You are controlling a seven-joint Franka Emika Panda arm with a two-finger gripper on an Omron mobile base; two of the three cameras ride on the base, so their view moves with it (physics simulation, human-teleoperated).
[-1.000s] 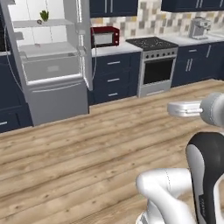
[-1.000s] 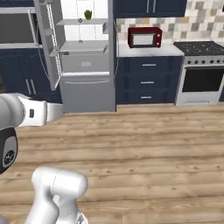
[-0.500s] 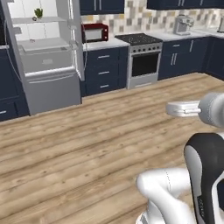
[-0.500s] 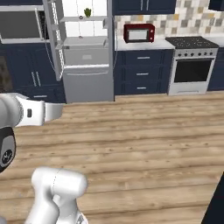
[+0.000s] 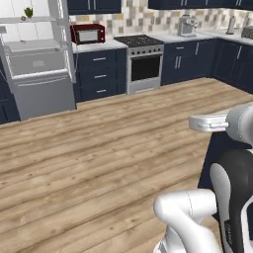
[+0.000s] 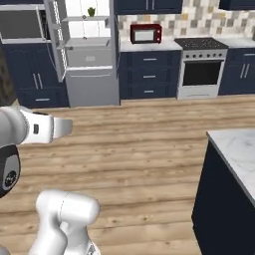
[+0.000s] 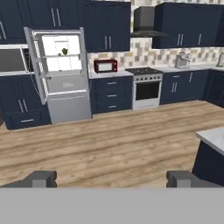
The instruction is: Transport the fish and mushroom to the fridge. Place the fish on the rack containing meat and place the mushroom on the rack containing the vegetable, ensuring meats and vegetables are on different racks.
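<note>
The fridge [image 5: 35, 59] stands open at the far left of the kitchen, also seen as the fridge [image 6: 85, 55] and the fridge [image 7: 61, 78]. A small green vegetable [image 7: 64, 51] sits on an upper rack, the same vegetable [image 5: 28, 12] and vegetable [image 6: 91, 11] in the base views. I cannot make out any meat on the racks from here. The fish and mushroom are out of view. My gripper [image 7: 112, 178] is open, far from the fridge, its fingertips [image 7: 42, 178] wide apart with nothing between them.
A dark island with a marble top [image 6: 235, 147] is close on the right, its corner [image 7: 213, 139] near the hand. A red microwave [image 5: 87, 33] and a stove [image 5: 145, 63] line the back wall. Bare wood floor [image 5: 99, 148] stretches to the fridge.
The whole picture has shifted: the base has moved, sliding the fridge and counters leftward in the views and bringing the island into sight. The gripper stays open.
</note>
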